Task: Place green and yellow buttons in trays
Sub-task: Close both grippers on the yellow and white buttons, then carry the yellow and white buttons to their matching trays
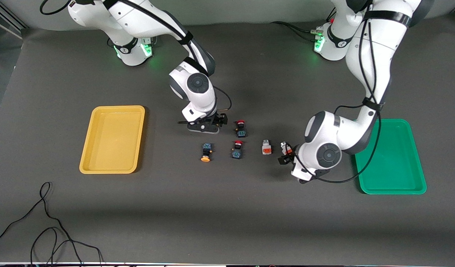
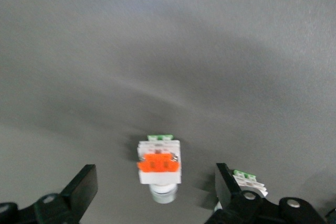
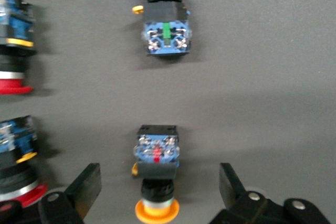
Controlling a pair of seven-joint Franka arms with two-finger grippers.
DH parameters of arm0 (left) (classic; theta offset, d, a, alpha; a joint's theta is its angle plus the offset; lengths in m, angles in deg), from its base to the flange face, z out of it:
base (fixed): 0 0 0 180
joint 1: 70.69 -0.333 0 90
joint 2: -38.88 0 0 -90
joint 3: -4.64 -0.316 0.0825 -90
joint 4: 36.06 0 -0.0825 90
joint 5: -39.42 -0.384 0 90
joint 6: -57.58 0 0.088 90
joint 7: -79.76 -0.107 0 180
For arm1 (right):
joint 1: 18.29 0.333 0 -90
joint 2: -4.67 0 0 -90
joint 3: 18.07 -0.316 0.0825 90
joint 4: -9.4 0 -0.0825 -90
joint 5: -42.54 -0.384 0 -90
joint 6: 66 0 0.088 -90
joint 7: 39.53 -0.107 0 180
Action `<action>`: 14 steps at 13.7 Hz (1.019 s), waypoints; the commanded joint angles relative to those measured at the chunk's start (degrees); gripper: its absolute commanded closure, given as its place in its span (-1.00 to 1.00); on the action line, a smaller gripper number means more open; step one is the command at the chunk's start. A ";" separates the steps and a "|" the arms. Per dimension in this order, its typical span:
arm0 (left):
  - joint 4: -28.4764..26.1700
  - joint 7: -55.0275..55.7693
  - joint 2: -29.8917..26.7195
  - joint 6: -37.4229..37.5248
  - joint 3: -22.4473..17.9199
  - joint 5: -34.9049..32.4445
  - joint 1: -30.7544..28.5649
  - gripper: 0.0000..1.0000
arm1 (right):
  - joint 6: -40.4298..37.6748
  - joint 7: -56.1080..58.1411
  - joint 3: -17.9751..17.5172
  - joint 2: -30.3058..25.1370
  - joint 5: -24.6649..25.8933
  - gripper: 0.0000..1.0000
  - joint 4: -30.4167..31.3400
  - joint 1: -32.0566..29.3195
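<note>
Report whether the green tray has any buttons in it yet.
Empty. The green tray shows only bare floor inside its rim; the left gripper is beside it, at a white-bodied button lying on the table.

Six buttons [image 1: 266, 147], two trays [image 1: 112, 139], two arms [image 1: 198, 89].

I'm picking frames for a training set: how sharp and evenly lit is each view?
Front view: sharp, even overhead light, soft arm shadows on the table, green LED glow at both bases. Left wrist view: soft, the white switch slightly blurred, a pale sheen across the mat, the left gripper open around it. Right wrist view: mild blur, the orange-capped switch readable between the open right gripper.
</note>
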 commanded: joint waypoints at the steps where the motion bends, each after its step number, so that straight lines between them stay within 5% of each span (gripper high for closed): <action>1: 0.01 2.57 1.08 -1.40 -0.70 -0.02 1.40 -0.99 | 0.81 -1.94 1.19 2.22 1.59 -1.00 -1.34 0.79; 6: -3.68 1.69 1.52 -5.09 -0.78 -0.54 1.40 -0.98 | 2.30 -2.03 1.19 4.69 1.59 -0.98 -3.44 0.79; 7: -3.95 1.69 1.52 -5.35 -0.78 -0.63 1.49 -0.95 | 2.39 -2.03 1.19 4.69 1.59 -0.66 -3.36 0.79; 8: -3.95 1.69 1.52 -5.44 -0.78 -0.63 1.49 -0.73 | 2.30 -2.03 1.19 4.69 1.59 -0.06 -3.45 0.70; 9: -3.95 1.51 1.52 -5.45 -0.78 -0.63 1.57 -0.19 | 2.39 -1.94 1.19 4.69 1.59 0.27 -3.45 0.70; 10: -3.95 1.51 1.52 -5.45 -0.78 -0.63 1.57 0.75 | 2.30 -1.94 1.19 4.60 1.59 0.44 -3.45 0.70; 11: -3.95 1.60 1.52 -5.45 -0.78 -0.63 1.57 1.00 | 2.30 -1.94 1.19 4.60 1.59 0.59 -3.45 0.61; 14: -3.95 1.60 1.43 -5.09 -0.78 -0.63 1.49 1.00 | 1.43 -0.98 1.36 2.59 1.50 0.74 -3.54 -0.18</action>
